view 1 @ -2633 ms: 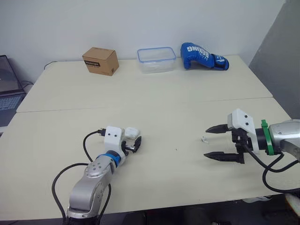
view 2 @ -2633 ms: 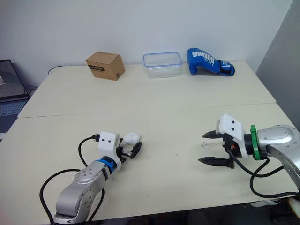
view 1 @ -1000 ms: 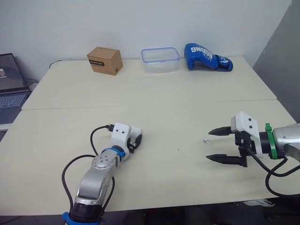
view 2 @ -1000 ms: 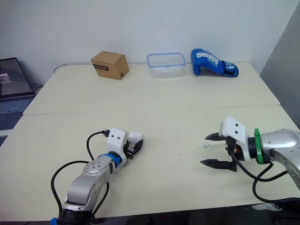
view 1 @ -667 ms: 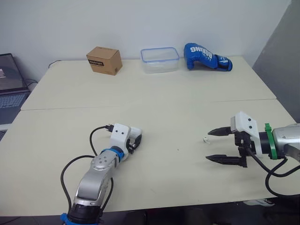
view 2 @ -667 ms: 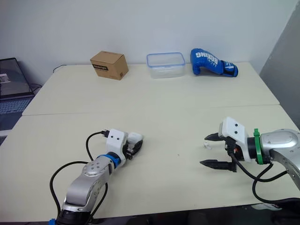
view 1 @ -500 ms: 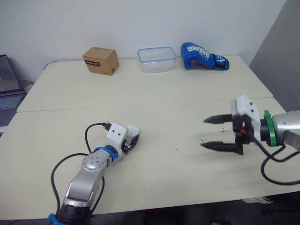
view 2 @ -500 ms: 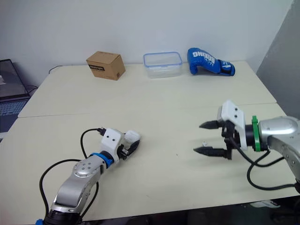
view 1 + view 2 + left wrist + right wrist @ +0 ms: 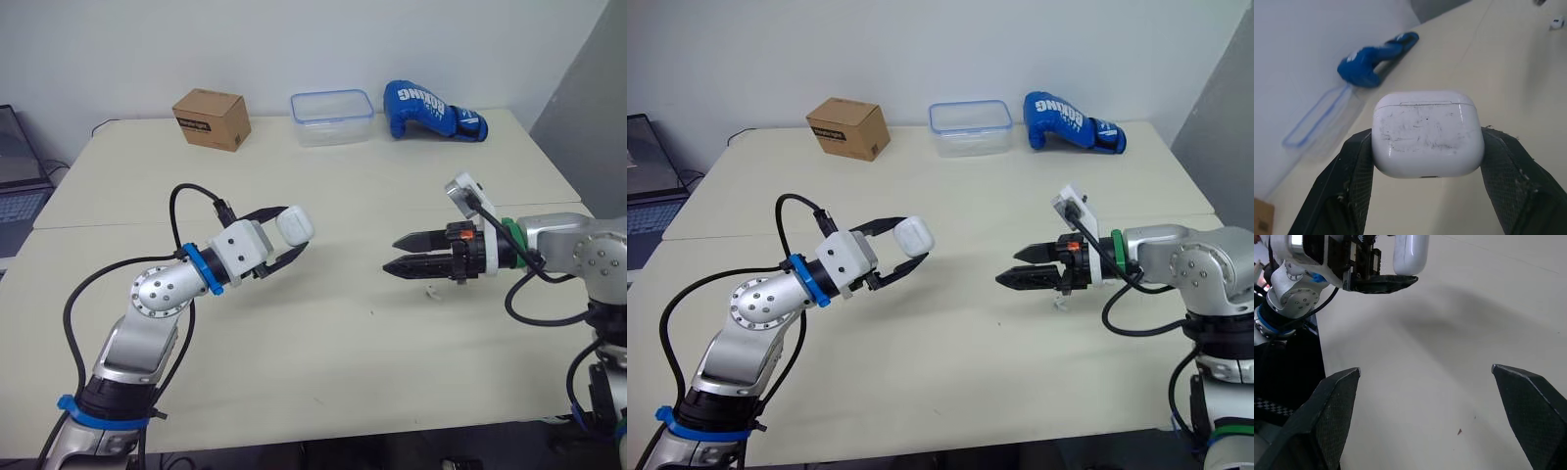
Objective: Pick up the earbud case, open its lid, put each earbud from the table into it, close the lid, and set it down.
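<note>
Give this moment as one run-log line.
left gripper: shut on white rounded plastic earbud case, lifted, lid closed | right gripper: open, empty | small white earbud: on beige table

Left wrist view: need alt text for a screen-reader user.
A scuffed white earbud case, lid shut, is clamped between the left arm's two black fingers over a beige table. Behind lie a blue boxing glove, a clear container and one small white earbud.

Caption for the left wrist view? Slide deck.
Left gripper shut on the closed white earbud case, held above the table; blue boxing glove and clear container behind.
</note>
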